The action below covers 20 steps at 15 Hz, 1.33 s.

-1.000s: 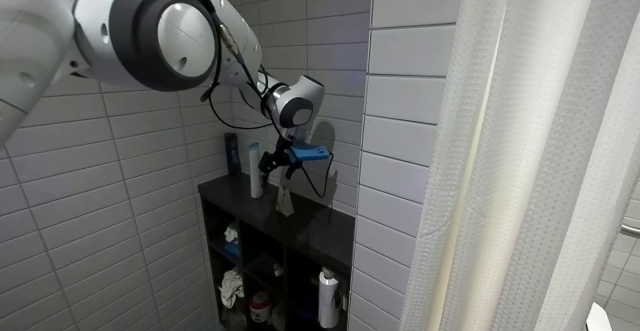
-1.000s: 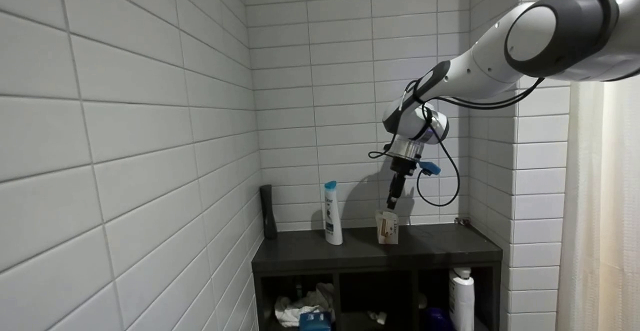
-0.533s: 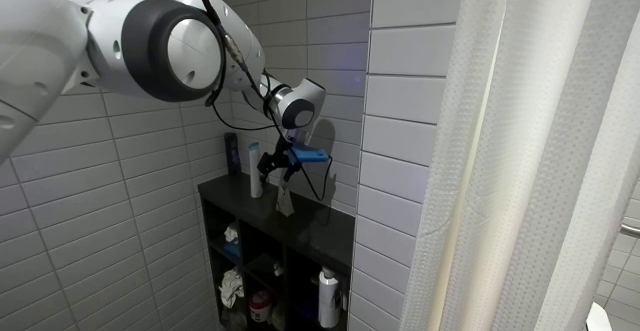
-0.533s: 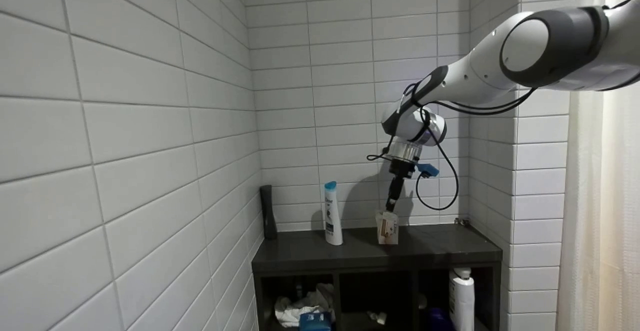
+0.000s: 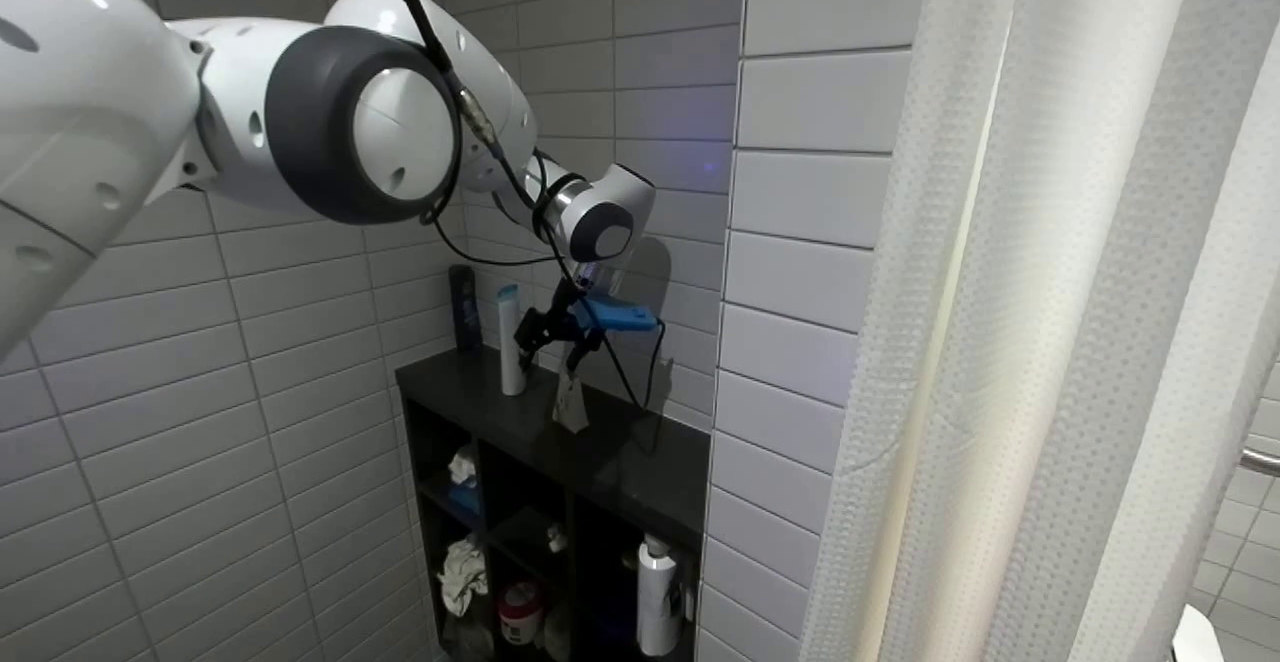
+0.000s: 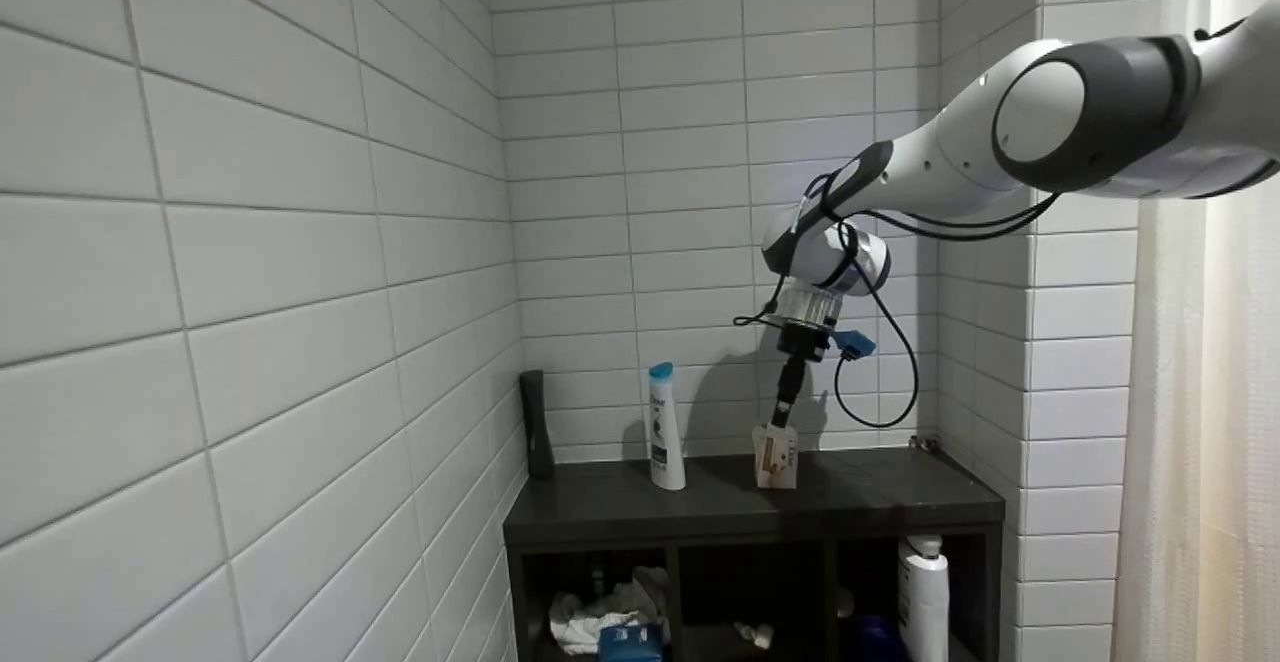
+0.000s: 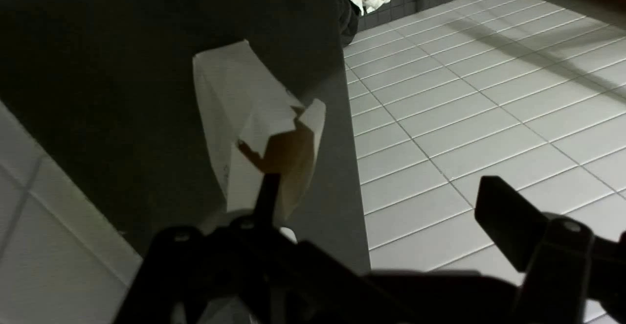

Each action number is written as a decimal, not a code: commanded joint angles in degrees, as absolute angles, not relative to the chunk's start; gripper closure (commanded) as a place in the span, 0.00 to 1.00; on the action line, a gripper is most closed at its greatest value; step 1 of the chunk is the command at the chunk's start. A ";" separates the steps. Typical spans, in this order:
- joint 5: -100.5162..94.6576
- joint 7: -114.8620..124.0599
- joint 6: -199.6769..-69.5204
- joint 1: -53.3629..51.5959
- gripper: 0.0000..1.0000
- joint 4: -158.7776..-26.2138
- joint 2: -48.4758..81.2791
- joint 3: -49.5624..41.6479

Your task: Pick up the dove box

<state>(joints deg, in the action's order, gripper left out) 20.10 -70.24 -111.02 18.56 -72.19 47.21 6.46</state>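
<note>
Exterior view, left to right: a dark bottle (image 5: pixel 465 309), a white blue-capped bottle (image 5: pixel 511 344), then the hand (image 5: pixel 549 361), just now slightly lower, fingers spread, grasping nothing, and beneath it the dove box (image 5: pixel 570 405), standing on the black shelf unit (image 5: pixel 640 462). From where I stand the approach looks nearly done, but one finger seems right over the box, so the hand may need shifting sideways

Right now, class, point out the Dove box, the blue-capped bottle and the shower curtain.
Dove box (image 6: pixel 776 459), in an exterior view: the printed face.
Blue-capped bottle (image 6: pixel 666 440), in an exterior view: the middle of its white body.
Shower curtain (image 5: pixel 1040 302), in an exterior view: its hanging folds.
</note>
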 commanded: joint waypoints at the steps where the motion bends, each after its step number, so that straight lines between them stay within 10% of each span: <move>1: 19.08 -67.75 -108.11 17.83 0.00 -68.40 49.32 5.72; 10: 18.48 -64.49 -104.94 17.51 0.00 -64.02 52.27 5.70; 11: 18.37 -64.16 -104.77 17.49 0.25 -63.52 52.56 5.69; 20: 17.11 -60.43 -103.83 17.54 0.88 -59.96 54.96 5.73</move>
<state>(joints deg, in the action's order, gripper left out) 18.11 -62.49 -105.37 18.07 -63.16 53.24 6.32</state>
